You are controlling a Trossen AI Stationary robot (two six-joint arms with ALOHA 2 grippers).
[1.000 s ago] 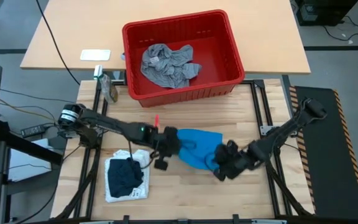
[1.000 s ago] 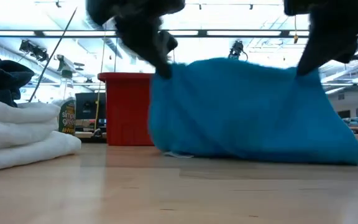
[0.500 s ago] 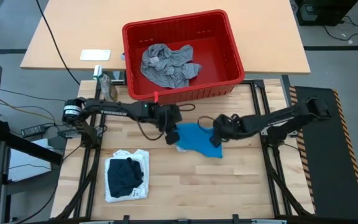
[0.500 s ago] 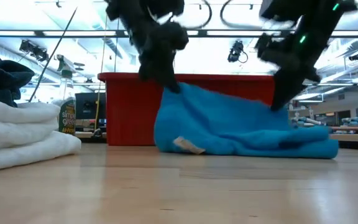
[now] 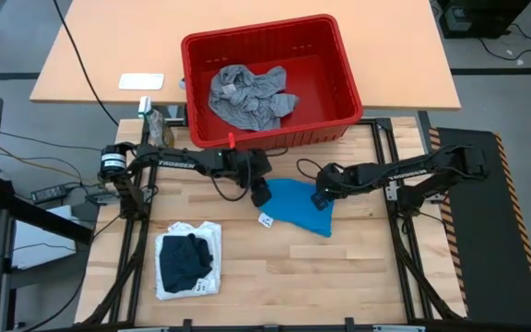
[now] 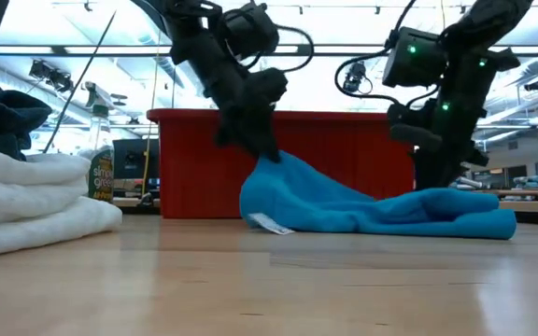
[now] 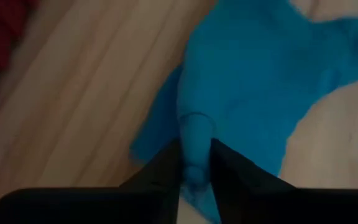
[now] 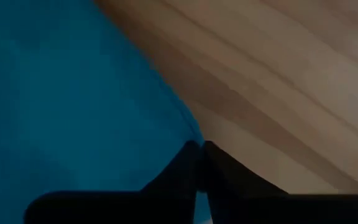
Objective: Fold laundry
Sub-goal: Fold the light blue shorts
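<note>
You've swung the blue garment (image 5: 298, 207) over toward the basket (image 5: 339, 69) and lowered its right part onto the table, left gripper (image 5: 259, 195) still pinching a fold, right gripper (image 5: 320, 200) nearly closed at its edge (hold unclear), so releasing looks next.
</note>
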